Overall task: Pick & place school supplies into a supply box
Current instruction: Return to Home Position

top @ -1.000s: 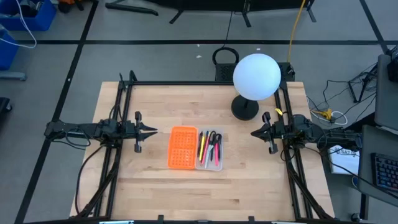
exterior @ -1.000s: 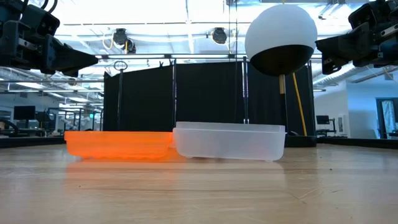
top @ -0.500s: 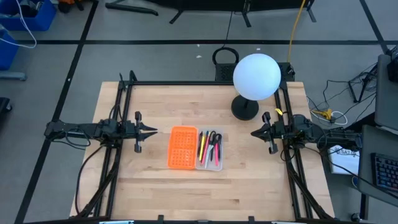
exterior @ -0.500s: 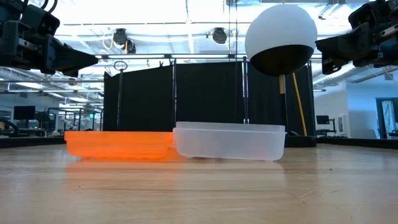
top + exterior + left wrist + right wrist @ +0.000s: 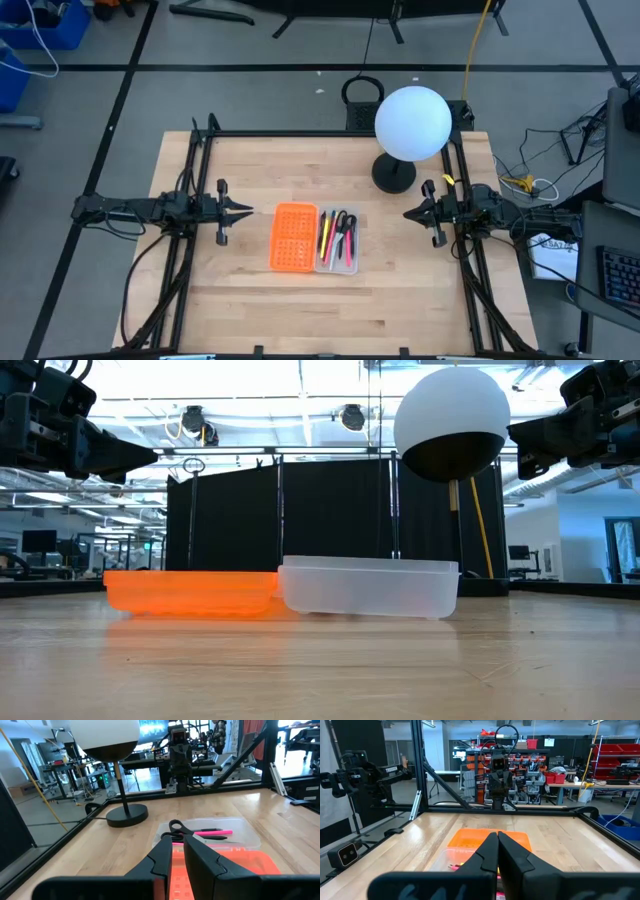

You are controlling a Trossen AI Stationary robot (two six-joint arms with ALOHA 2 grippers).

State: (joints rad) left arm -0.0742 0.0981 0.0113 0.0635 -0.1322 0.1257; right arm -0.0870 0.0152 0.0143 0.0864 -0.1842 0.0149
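Wooden table (image 5: 250,310), black-framed. Left gripper (image 5: 247,210): raised over the left side, fingers all but together, empty. Right gripper (image 5: 407,213): raised over the right side, fingers closed, empty. Supply box (image 5: 356,245): mid-table between both grippers, orange lid lying open flat. School supplies (image 5: 328,238): pink, yellow and dark pens, with scissors (image 5: 345,220), inside the clear tray. White globe lamp (image 5: 412,122): far edge.
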